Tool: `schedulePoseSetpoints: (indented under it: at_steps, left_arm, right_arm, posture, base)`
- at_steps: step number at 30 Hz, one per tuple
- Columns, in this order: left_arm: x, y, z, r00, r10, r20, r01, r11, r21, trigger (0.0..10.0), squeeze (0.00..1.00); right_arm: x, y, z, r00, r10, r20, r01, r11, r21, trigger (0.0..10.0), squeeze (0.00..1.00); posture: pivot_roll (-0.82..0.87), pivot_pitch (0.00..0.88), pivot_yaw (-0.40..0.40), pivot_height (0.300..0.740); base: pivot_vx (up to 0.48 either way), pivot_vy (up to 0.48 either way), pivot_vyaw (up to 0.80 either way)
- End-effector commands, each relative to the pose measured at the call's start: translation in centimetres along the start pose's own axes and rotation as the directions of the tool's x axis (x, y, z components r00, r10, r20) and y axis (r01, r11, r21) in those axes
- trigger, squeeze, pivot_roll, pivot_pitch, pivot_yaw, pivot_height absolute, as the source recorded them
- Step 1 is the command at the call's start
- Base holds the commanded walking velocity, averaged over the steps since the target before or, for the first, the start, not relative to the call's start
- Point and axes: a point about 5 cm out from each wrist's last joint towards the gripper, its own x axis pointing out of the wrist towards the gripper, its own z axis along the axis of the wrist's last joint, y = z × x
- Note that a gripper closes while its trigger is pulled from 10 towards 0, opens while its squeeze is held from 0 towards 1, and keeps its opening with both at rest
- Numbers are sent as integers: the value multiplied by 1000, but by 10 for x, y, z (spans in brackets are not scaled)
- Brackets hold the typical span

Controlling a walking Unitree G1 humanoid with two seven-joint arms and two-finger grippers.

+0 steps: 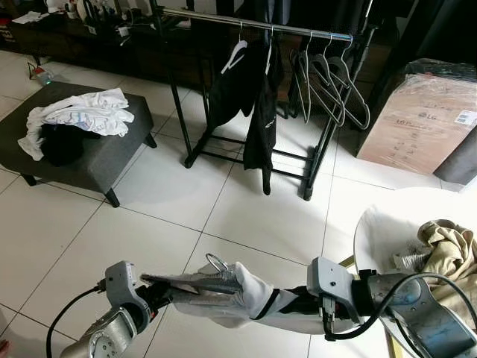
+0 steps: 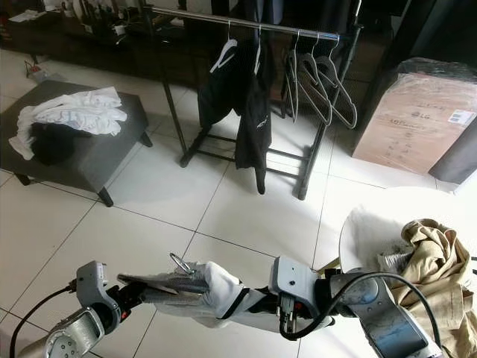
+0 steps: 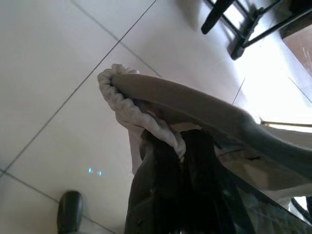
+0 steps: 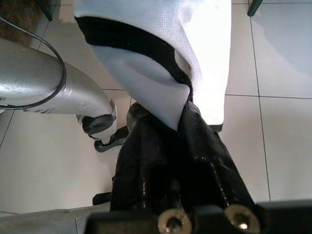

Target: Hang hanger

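Observation:
Low in front of me, a grey hanger (image 3: 195, 105) with a metal hook (image 1: 217, 262) lies level between my two grippers, wearing a white garment (image 1: 246, 294) with black trim. My left gripper (image 1: 160, 292) is shut on one end of the hanger, where the white cloth is bunched. My right gripper (image 1: 294, 302) is shut on the garment's other end, at the black trim (image 4: 146, 48). The clothes rack (image 1: 253, 24) stands across the floor ahead. Black garments (image 1: 257, 104) and several empty grey hangers (image 1: 332, 86) hang from it.
A grey ottoman (image 1: 97, 160) piled with white and black clothes stands at the left. A wrapped cardboard box (image 1: 421, 119) is at the right of the rack. A white round table (image 1: 380, 224) with a beige cloth (image 1: 455, 253) is close on my right. White tiled floor lies between me and the rack.

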Motion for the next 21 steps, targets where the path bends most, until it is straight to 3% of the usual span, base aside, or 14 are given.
schedulePoseSetpoints:
  at_steps: [1, 3, 4, 5, 6, 7, 8, 9, 10, 17, 21]
  left_arm:
    - [0, -7, -7, 999, -47, -27, 47, 999, 22, 0, 0]
    - [0, -7, -9, 998, -48, -37, 49, 998, 31, 0, 0]
    - [0, -6, -12, 997, -46, -55, 49, 998, 45, 1020, 0]
    - [0, -6, -12, 997, -46, -62, 49, 998, 50, 1020, 0]
    - [-1, -6, -13, 997, -37, -70, 41, 997, 58, 3490, 0]
    - [-1, -3, -14, 996, -8, -84, 14, 998, 68, 4627, 0]
    - [-1, -2, -15, 996, 5, -89, 1, 998, 69, 4510, 0]
    - [0, 1, -15, 995, 30, -93, -24, 997, 67, 2706, 0]
    - [0, 3, -16, 994, 50, -95, -44, 997, 62, 0, 0]
    - [-1, 12, -14, 992, 107, -72, -104, 993, 48, 0, 0]
    - [-3, 2, -13, 997, -6, -73, 15, 993, 121, 0, 0]
  right_arm:
    - [2, 1, 2, 1000, 14, 18, -14, 1000, -5, 0, 0]
    - [2, 2, 2, 1000, 15, 17, -15, 1000, -5, 0, 0]
    - [2, 2, 2, 1000, 15, 16, -15, 1000, -5, 0, 0]
    - [2, 2, 1, 1000, 15, 16, -15, 1000, -5, 0, 0]
    - [2, 2, 1, 1000, 15, 15, -15, 1000, -5, 0, 0]
    - [1, 2, 1, 1000, 15, 14, -15, 1000, -4, 0, 0]
    - [1, 2, 1, 1000, 15, 13, -15, 1000, -4, 0, 0]
    - [1, 2, 1, 1000, 16, 13, -16, 1000, -4, 0, 0]
    - [1, 2, 1, 1000, 16, 13, -16, 1000, -4, 0, 0]
    - [1, 2, 0, 1000, 16, 12, -16, 1000, -2, 0, 0]
    - [2, 3, -2, 1000, 19, 5, -19, 1000, 1, 0, 0]
  posture:
    - [-64, 205, -24, 740]
    - [-66, 206, -24, 740]
    - [-66, 205, -24, 740]
    - [-66, 205, -24, 740]
    - [-67, 206, -24, 740]
    - [-65, 205, -24, 740]
    - [-65, 205, -24, 740]
    - [-65, 205, -24, 740]
    - [-65, 205, -24, 740]
    - [-65, 204, -24, 740]
    - [-64, 206, -25, 740]
  base:
    - [0, 0, 0]
    - [0, 0, 0]
    - [0, 0, 0]
    - [0, 0, 0]
    - [0, 0, 0]
    - [0, 0, 0]
    - [0, 0, 0]
    - [0, 0, 0]
    - [0, 0, 0]
    - [0, 0, 0]
    - [0, 0, 0]
